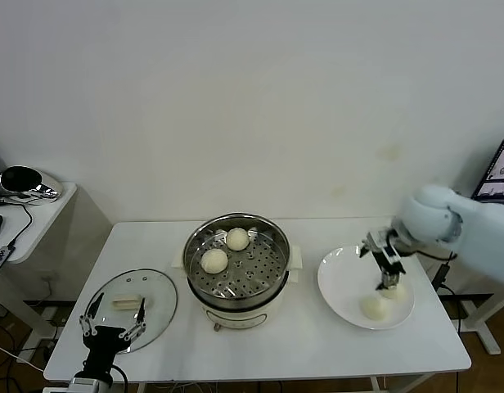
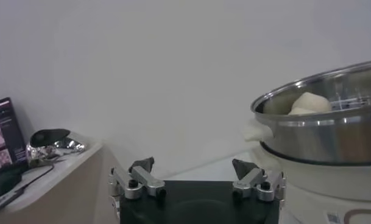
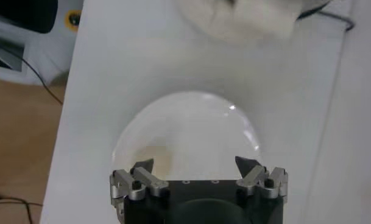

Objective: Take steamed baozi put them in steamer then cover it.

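Head view. A white table (image 1: 260, 344) fills the lower half of the frame. At its centre stands the steamer (image 1: 236, 270), a shiny steel pot on a cream-white base, uncovered. Two steamed baozi rest on its perforated tray: one toward the upper middle (image 1: 237, 238), one toward the left (image 1: 213, 260). They lie close together, apparently just apart.

At centre right of the frame lies a white plate (image 1: 342, 278) carrying two more baozi. One sits near the plate's lower edge (image 1: 372, 307); the other (image 1: 397, 291) lies just beside it, directly under the right pincer (image 1: 389, 282). That pincer points down over the plate, jaws released and empty; contact with the bun below cannot be judged.

At lower left of the frame the cover (image 1: 130, 308), a clear glass lid with a cream-white oblong handle, lies flat on the table, well apart from the steamer. The left pincer (image 1: 113, 327) hovers at the lid's near edge, jaws spread wide, grasping nothing.

Left wrist view. The left pincer (image 2: 194, 176) stands released at lower centre, both fingertips apart. The steamer (image 2: 331, 131) occupies the right of the frame, with a baozi (image 2: 310, 102) showing above its rim.

Right wrist view. The right pincer (image 3: 197, 173) is released over the plate (image 3: 191, 131); a pale bun (image 3: 153, 157) shows by one fingertip.
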Controlling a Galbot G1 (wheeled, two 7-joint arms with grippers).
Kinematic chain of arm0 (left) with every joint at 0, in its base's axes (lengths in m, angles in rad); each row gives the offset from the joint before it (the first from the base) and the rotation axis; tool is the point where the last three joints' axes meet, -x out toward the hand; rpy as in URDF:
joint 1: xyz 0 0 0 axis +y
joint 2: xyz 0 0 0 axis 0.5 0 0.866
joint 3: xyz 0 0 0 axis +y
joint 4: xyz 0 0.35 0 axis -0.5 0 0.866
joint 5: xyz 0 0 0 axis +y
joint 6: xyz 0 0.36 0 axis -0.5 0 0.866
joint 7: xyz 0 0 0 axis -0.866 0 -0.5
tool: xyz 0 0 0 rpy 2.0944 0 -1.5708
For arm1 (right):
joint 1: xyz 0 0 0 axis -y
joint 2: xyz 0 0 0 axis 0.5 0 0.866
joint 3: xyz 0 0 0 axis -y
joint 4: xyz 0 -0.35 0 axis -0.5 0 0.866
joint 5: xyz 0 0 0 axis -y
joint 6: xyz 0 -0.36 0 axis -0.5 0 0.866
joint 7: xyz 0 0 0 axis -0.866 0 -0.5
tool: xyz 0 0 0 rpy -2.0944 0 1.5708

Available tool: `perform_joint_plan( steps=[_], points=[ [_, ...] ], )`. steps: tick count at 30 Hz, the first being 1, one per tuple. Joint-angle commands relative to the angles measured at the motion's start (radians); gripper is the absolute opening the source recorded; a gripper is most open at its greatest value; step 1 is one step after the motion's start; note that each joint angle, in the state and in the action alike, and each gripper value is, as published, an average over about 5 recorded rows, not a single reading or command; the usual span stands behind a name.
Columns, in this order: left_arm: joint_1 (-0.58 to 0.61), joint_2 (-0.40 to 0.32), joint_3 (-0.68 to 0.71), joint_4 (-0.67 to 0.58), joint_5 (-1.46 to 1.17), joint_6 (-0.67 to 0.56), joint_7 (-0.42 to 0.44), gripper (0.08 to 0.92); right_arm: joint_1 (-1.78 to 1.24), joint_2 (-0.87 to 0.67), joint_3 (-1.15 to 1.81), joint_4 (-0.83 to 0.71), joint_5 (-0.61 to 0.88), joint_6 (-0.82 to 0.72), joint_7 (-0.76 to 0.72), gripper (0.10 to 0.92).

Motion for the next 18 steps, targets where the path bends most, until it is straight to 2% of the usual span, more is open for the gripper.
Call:
perform_joint_plan(
  steps=[1,18],
  points=[
    [0.003,-0.001,-0.002,0.0,0.002,0.001,0.0,0.823,-0.342,-0.057,0.23,-0.056,-0.115,0.034,0.032,0.823],
    [0.015,-0.007,-0.016,0.0,0.0,-0.001,-0.001,0.823,-0.436,0.055,0.303,-0.223,-0.129,0.057,0.054,0.809]
  ],
)
